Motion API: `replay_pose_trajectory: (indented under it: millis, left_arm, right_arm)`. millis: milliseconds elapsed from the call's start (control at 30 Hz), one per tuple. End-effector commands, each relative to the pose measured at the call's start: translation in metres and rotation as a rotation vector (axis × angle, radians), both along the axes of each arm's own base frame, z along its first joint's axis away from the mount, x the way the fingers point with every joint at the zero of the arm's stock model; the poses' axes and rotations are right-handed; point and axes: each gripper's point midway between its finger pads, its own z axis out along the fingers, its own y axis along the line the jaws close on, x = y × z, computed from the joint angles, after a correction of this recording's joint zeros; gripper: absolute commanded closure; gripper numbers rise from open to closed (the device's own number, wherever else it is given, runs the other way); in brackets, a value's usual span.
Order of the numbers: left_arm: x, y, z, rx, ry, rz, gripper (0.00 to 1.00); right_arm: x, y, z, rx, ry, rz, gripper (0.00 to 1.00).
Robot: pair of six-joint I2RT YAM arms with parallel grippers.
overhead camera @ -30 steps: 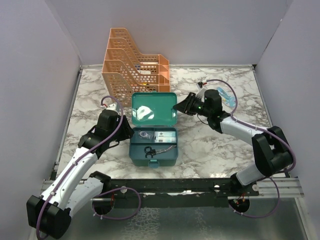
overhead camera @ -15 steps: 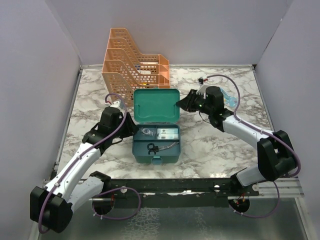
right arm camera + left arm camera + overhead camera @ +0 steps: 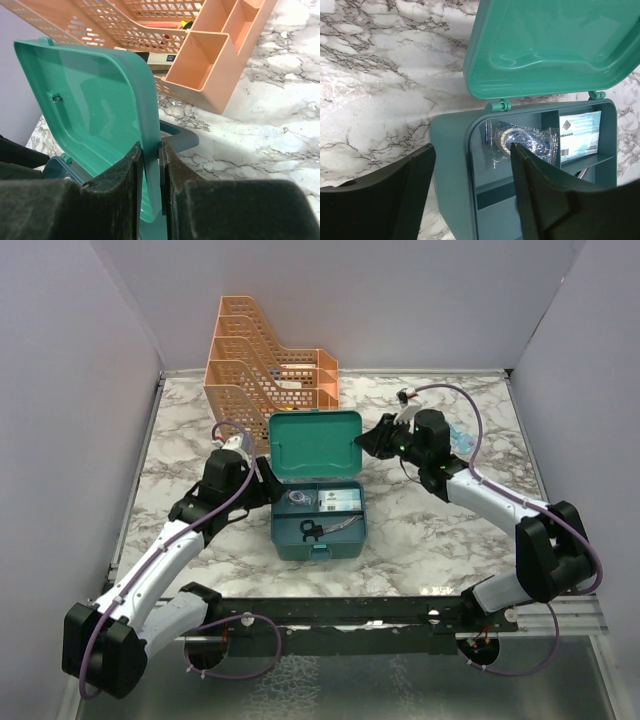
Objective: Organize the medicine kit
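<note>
The teal medicine kit [image 3: 318, 540] stands open in the middle of the table, its lid [image 3: 315, 445] raised at the back. My right gripper [image 3: 374, 440] is shut on the lid's right edge [image 3: 150, 100], one finger on each face. My left gripper [image 3: 268, 492] is open and straddles the box's left wall [image 3: 451, 165], one finger outside and one inside, with gaps on both sides. Inside the divided tray lie a bagged tape roll [image 3: 522, 142], a printed packet [image 3: 580, 132] and black scissors [image 3: 310, 530].
An orange perforated file rack [image 3: 270, 370] stands right behind the kit, close to the lid [image 3: 95, 105] and my right fingers. A small pale blue item [image 3: 462, 438] lies at the back right behind the right arm. Walls enclose the marble table [image 3: 440, 530] on three sides.
The lid has swung up higher in the right gripper. The kit has slid a little right and away. The left jaws have widened around the box's left wall.
</note>
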Motion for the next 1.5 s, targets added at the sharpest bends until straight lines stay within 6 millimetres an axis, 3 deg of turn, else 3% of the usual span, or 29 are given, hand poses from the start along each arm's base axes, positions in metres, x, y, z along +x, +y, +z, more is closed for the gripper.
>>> replay_pose_trajectory:
  millis: [0,133,333,567,733,833,933,1200,1333,1467]
  left_arm:
    - [0.003,0.002,0.020,-0.009,-0.072,0.000,0.31]
    - [0.001,0.010,0.030,0.028,-0.099,0.009,0.23]
    - [0.005,0.017,0.062,0.059,-0.180,0.018,0.17]
    - [0.026,0.028,0.102,0.128,-0.263,0.067,0.17]
    - [0.047,0.024,0.136,0.153,-0.341,0.052,0.17]
    - [0.057,0.015,0.149,0.202,-0.399,-0.036,0.18]
    - [0.058,-0.004,0.152,0.307,-0.476,-0.286,0.20]
    - [0.057,-0.017,0.163,0.491,-0.632,-0.589,0.17]
    - [0.067,-0.014,0.166,0.585,-0.669,-0.641,0.15]
    - [0.059,-0.033,0.166,0.563,-0.699,-0.818,0.16]
  right_arm:
    - [0.000,0.001,0.041,0.022,-0.186,0.047,0.83]
    - [-0.005,0.002,0.045,0.006,-0.254,0.081,0.83]
    - [-0.008,0.003,0.052,-0.020,-0.328,0.116,0.83]
    - [-0.014,0.001,0.068,-0.051,-0.455,0.145,0.82]
    - [-0.026,-0.003,0.078,-0.072,-0.564,0.167,0.82]
    - [-0.034,-0.001,0.083,-0.074,-0.612,0.201,0.82]
    - [-0.042,0.000,0.085,-0.073,-0.649,0.229,0.81]
    - [-0.051,0.001,0.087,-0.090,-0.698,0.272,0.81]
    - [-0.056,0.002,0.089,-0.104,-0.724,0.302,0.81]
    - [-0.057,0.003,0.087,-0.120,-0.719,0.321,0.81]
